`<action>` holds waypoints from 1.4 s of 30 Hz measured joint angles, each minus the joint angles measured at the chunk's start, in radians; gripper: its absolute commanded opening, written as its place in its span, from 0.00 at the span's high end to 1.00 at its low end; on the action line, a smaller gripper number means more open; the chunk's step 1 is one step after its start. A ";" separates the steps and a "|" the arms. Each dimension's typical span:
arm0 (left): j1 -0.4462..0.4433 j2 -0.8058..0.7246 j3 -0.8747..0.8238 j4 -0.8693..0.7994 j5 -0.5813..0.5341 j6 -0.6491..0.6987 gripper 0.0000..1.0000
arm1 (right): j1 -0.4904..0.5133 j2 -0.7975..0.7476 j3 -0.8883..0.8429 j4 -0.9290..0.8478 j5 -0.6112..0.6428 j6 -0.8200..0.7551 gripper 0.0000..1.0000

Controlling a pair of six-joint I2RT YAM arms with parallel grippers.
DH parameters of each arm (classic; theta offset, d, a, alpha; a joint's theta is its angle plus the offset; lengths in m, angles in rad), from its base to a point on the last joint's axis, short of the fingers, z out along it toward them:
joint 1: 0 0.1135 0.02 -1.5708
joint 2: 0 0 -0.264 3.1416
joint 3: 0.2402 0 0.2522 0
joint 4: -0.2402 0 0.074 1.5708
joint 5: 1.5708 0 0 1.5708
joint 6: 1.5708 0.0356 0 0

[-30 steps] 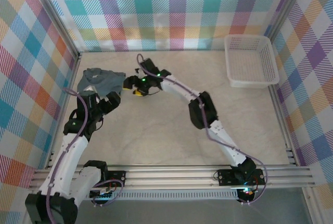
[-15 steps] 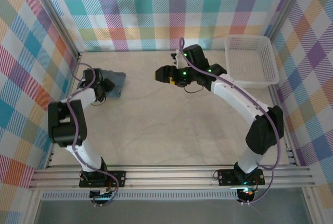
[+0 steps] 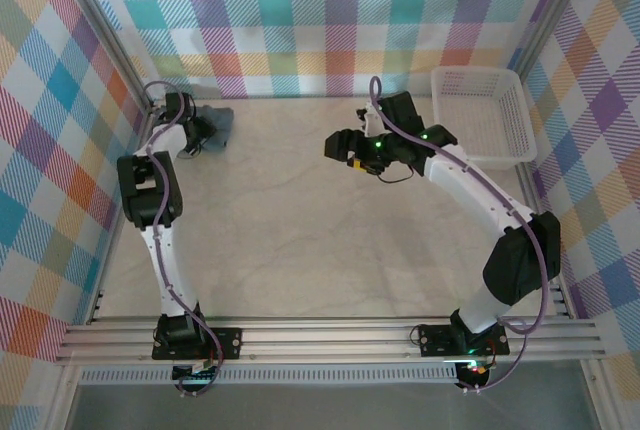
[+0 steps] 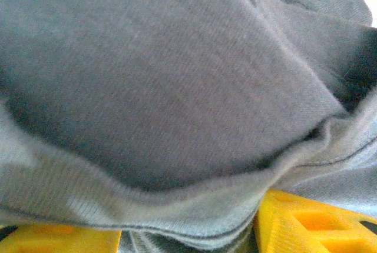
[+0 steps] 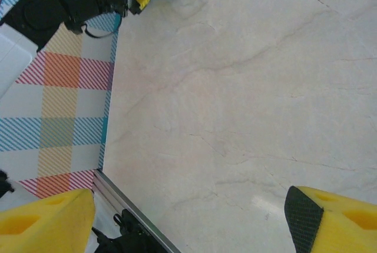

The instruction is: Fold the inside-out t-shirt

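1. The inside-out t-shirt (image 3: pixel 212 122) lies in the far left corner of the table (image 3: pixel 300 240), close against the plaid wall (image 3: pixel 300 20). It is bunched into a small, rumpled heap rather than spread flat.
2. From above the cloth reads as a dull blue-grey, with darker creases and no print showing.
3. In the left wrist view the t-shirt (image 4: pixel 177 88) is slate grey with a fine knit grain. It sits in several soft layers, and a thick rolled edge with a thin stitched line sags across the lower part.
4. The left gripper (image 3: pixel 198 136) is at the near edge of the heap, its arm stretched along the left side of the table.
5. The yellow fingers (image 4: pixel 300 223) of the left gripper (image 4: pixel 188 235) stand apart with a thick fold of the cloth draped over them, so they are not pinching the shirt.
6. The right gripper (image 3: pixel 336 145) hangs over bare table near the far edge, well apart from the shirt.
7. Its fingers (image 5: pixel 47 220) are spread wide with nothing between them.
8. A white mesh basket (image 3: pixel 480 158) stands in the far right corner.
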 measured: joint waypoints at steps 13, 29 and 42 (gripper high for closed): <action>0.002 -0.298 -0.400 0.124 0.043 -0.013 0.17 | -0.152 -0.166 -0.040 -0.109 0.028 -0.053 0.03; -0.439 -1.633 -1.555 0.509 -0.353 0.242 0.07 | -0.266 -0.511 -0.887 0.420 0.703 -0.428 0.00; -0.252 -1.159 -1.685 0.978 -0.345 0.473 0.00 | -0.489 -0.085 -1.075 1.267 0.607 -0.582 0.00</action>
